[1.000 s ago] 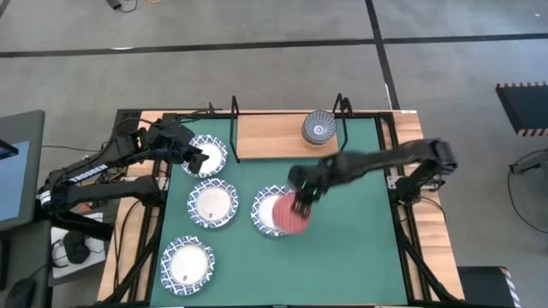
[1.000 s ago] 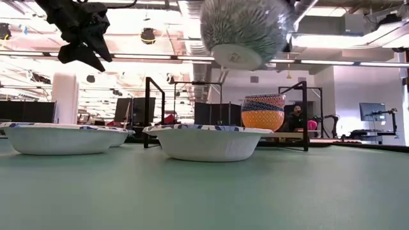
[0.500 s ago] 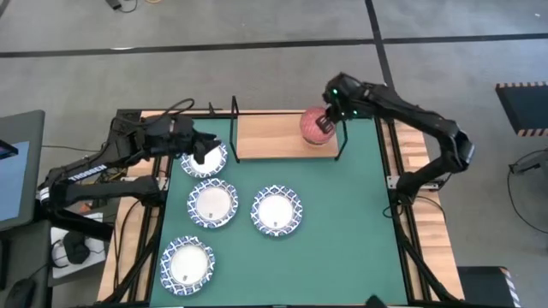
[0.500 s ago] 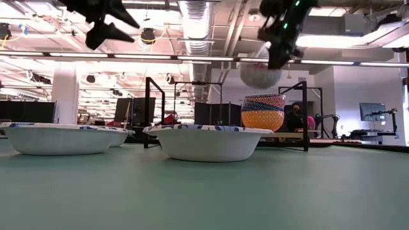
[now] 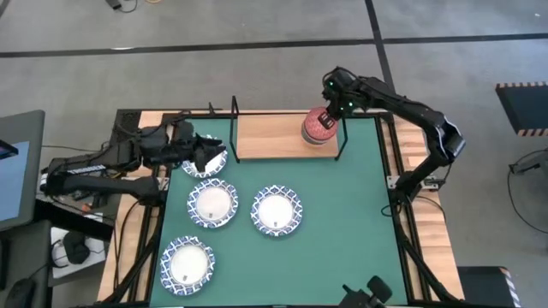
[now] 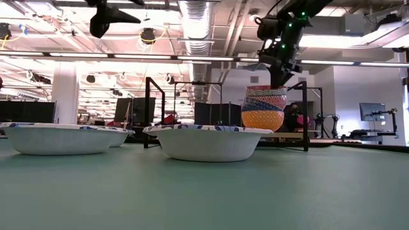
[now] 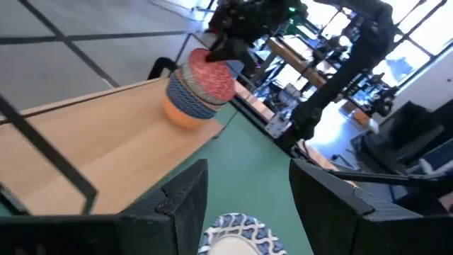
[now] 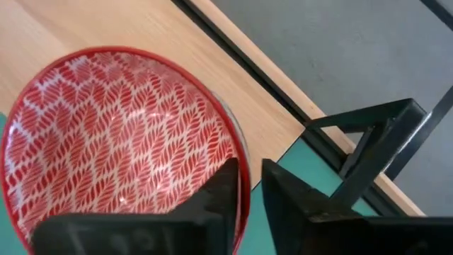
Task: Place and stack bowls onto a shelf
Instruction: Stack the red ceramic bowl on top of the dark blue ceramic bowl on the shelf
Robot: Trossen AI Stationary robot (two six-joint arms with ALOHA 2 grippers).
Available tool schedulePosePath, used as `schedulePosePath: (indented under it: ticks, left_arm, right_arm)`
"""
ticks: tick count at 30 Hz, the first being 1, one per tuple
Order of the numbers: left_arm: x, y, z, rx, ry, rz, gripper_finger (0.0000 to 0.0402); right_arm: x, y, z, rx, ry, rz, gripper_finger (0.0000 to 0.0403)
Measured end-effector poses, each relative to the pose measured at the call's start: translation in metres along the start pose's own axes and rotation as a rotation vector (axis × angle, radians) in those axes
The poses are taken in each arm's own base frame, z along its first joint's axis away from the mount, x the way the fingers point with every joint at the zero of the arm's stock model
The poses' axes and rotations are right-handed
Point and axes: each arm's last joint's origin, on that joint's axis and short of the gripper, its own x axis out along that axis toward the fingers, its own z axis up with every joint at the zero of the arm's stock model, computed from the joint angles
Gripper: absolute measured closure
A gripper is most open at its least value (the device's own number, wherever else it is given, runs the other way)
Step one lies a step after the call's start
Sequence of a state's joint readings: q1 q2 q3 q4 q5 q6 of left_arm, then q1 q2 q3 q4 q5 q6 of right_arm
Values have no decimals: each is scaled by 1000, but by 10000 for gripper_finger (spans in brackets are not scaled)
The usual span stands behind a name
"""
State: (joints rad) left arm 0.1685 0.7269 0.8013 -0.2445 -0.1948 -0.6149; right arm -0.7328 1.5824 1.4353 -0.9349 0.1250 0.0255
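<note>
The red patterned bowl [image 5: 318, 127] sits on top of a stack on the shelf's [image 5: 270, 137] right end. In the low view the stack [image 6: 263, 110] shows yellow-orange at the bottom and blue and grey bowls above it. My right gripper [image 8: 249, 195] is opening on the red bowl's rim. My left gripper [image 7: 248, 205] is open and hovers over the far-left white bowl [image 5: 204, 158], touching nothing. Three more white blue-rimmed bowls [image 5: 212, 204] [image 5: 276, 212] [image 5: 188, 263] rest upright on the green mat. My right gripper loosely straddles the red bowl's rim [image 8: 241, 159] on the side toward the table's right edge, one finger [image 8: 226, 195] inside the bowl and one [image 8: 283, 202] outside. The fingers come from above, pointing down. The bowl sits upright, nested in the stack on the shelf.
The shelf's black wire uprights [image 5: 344, 128] [image 5: 234, 128] stand at both ends of the board, one right beside my right gripper. The board's left and middle [image 5: 257, 137] are bare wood. The green mat [image 5: 342, 222] has open room to the right of the white bowls.
My right gripper has carried the red bowl from above the mat's middle toward the far edge, over the shelf's right end, then down into the stack. My left gripper has drifted slightly right and up above the far-left white bowl, still open.
</note>
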Motion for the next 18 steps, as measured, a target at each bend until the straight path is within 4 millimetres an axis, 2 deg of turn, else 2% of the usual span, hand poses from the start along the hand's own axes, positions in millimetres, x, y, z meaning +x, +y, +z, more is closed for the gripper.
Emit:
schedulePosePath:
  ticks: [9,14,18]
  left_arm:
    - [18,-22,-10,73,-27,-70,219]
    - [30,-27,-16,81,-9,-80,219]
    - [33,-30,-20,78,5,-90,219]
  right_arm:
    - [2,11,6,-11,-56,99,231]
    - [0,21,8,-32,-78,109,225]
    - [-9,21,8,-15,-114,113,231]
